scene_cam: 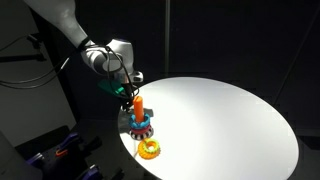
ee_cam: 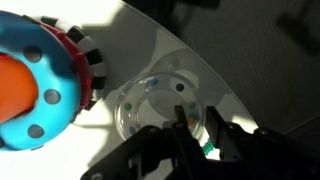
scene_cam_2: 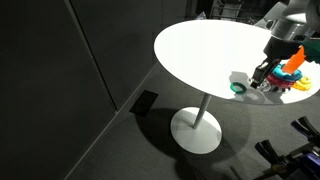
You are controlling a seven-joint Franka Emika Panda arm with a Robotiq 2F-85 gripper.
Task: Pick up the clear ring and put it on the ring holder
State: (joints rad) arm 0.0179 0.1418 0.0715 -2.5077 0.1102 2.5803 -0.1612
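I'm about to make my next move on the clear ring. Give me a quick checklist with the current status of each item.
1. Clear plastic ring is held in the gripper above the round white table: ok.
2. Gripper is on the ring's rim in the wrist view: ok.
3. Jaws closed on the rim: cannot tell.
4. Ring holder, an orange peg, stands upright with its top free: ok.
5. Gap between the clear ring and the blue and red rings at the peg's foot: close, contact cannot tell.
6. Loose yellow doughnut-shaped ring lies beyond the holder, away from the gripper: ok.
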